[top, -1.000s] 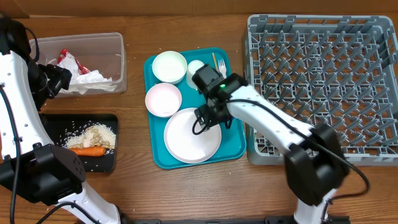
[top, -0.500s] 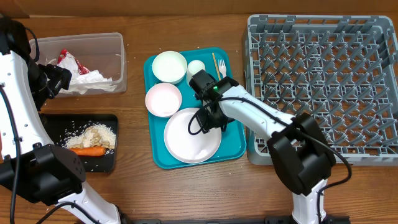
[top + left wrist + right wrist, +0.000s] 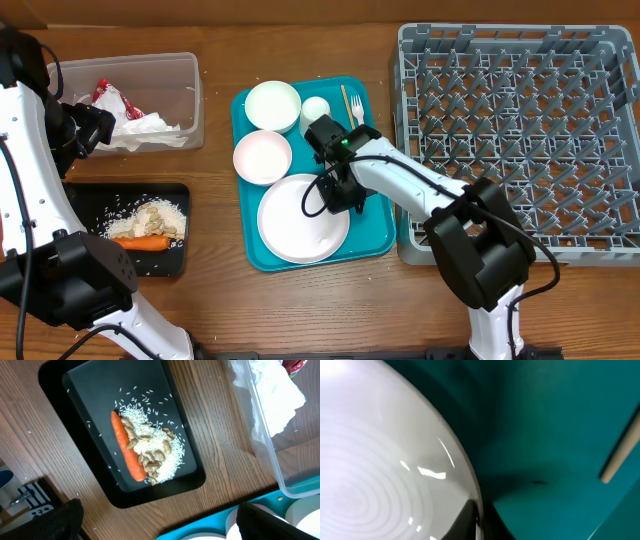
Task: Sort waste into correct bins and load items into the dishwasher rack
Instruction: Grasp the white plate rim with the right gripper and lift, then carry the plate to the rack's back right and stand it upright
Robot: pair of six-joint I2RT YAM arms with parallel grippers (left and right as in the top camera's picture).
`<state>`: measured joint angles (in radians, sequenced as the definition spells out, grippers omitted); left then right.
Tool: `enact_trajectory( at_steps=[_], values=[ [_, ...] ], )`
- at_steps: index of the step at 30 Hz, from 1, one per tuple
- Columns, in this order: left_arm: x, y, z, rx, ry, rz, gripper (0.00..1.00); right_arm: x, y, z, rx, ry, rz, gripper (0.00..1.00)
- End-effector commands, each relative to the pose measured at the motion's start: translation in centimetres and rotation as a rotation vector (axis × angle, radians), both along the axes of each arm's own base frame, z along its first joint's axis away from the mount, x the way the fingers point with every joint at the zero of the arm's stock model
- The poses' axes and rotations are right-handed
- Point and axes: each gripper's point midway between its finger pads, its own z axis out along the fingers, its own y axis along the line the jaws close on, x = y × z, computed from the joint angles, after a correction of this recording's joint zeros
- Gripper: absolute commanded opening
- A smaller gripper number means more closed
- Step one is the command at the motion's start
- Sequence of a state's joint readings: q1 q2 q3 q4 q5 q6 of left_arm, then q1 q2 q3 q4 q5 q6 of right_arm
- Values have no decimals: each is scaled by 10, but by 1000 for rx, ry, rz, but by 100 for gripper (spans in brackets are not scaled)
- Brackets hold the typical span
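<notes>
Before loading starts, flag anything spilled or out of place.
Rice is scattered over the black tray, away from the pile; a few grains lie on the table. Nothing else stands out.

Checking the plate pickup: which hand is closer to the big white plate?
Right. The right hand is shut on the plate at its right rim; the left hand hangs open far off to its left, beside the clear tub.
</notes>
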<state>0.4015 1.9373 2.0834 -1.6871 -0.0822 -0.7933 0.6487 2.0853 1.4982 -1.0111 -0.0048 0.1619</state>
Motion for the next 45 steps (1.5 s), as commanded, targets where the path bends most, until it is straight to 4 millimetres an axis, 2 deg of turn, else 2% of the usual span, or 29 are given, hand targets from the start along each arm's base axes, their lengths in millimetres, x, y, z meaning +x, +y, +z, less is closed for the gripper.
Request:
enact_trajectory(
  at_steps=[1, 5, 9, 14, 16, 17, 18, 22, 25, 28, 31, 35, 37, 38, 42, 45],
  values=[
    [-4, -1, 9, 5, -23, -1, 100, -8, -6, 0, -30, 34, -9, 4],
    [-4, -1, 9, 5, -23, -1, 100, -10, -17, 15, -62, 63, -24, 4],
    [-4, -1, 9, 5, -23, -1, 100, -4, -24, 44, -54, 50, -48, 4],
    [-4, -1, 9, 5, -23, -1, 100, 9, -43, 103, -2, -23, -86, 4],
    [-4, -1, 9, 5, -23, -1, 100, 14, -54, 126, 19, -57, -114, 4],
    [-4, -1, 9, 5, -23, 0, 100, 19, -64, 144, 33, -87, -142, 4],
    [-4, -1, 9, 5, -23, -1, 100, 28, -86, 169, 31, -150, -195, 4],
    [-4, -1, 9, 5, -23, -1, 100, 53, -139, 215, 6, -300, -344, 4],
    [-4, -1, 9, 5, -23, -1, 100, 73, -191, 243, 17, -405, -488, 4],
    [-4, -1, 9, 5, -23, -1, 100, 94, -241, 254, -32, -506, -610, 4],
    [-4, -1, 9, 5, -23, -1, 100, 113, -301, 264, -135, -628, -741, 4],
    [-4, -1, 9, 5, -23, -1, 100, 130, -371, 280, -280, -778, -880, 4],
    [-4, -1, 9, 5, -23, -1, 100, 136, -397, 288, -360, -833, -902, 4],
    [-4, -1, 9, 5, -23, -1, 100, 138, -417, 293, -428, -869, -923, 4],
    [-4, -1, 9, 5, -23, -1, 100, 145, -456, 301, -533, -938, -959, 4],
    [-4, -1, 9, 5, -23, -1, 100, 150, -467, 297, -571, -928, -918, 4]
  ],
)
